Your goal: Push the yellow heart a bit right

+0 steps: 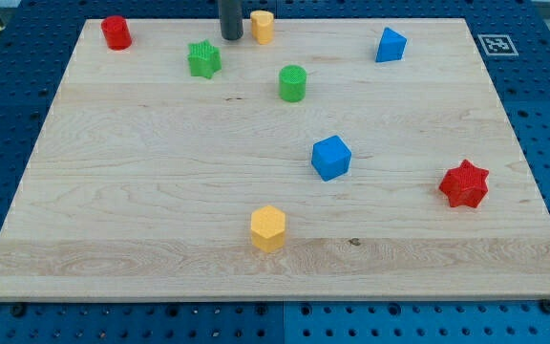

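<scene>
The yellow heart [263, 26] stands near the view's top edge of the wooden board [141, 220], a little left of centre. My tip [231, 37] is the lower end of a dark rod coming down from the view's top. It sits just left of the yellow heart, with a narrow gap between them. The green star [203, 59] lies just below and left of my tip.
A red cylinder [116, 32] is at the top left. A green cylinder [293, 83] is below the heart. A blue block [390, 45] is at the top right, a blue cube [331, 158] mid-board, a red star [464, 184] at right, a yellow hexagon [267, 228] near the bottom.
</scene>
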Controlling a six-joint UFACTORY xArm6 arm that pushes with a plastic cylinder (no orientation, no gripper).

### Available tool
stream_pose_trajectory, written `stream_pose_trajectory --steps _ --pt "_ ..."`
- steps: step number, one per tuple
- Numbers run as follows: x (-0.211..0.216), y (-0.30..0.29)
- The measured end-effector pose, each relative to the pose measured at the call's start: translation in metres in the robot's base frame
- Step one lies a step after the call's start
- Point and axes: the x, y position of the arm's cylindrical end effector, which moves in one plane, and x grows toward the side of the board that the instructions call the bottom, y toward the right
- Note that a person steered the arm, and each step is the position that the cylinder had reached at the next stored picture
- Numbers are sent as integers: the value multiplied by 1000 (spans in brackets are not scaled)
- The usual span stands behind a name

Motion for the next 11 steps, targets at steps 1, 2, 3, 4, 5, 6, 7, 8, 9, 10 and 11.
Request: stream_pose_trajectory --steps 1,2,3,4,5,6,7,8,9,10,11 --pt "0 -14" --pt "-1 -14" --pt "-3 -5" --pt "-3 -3" --pt "-3 10" --pt "-3 11" --pt "-3 13" --pt "-3 26" --pt "-3 38" --pt "-3 38" --pt "-1 44"
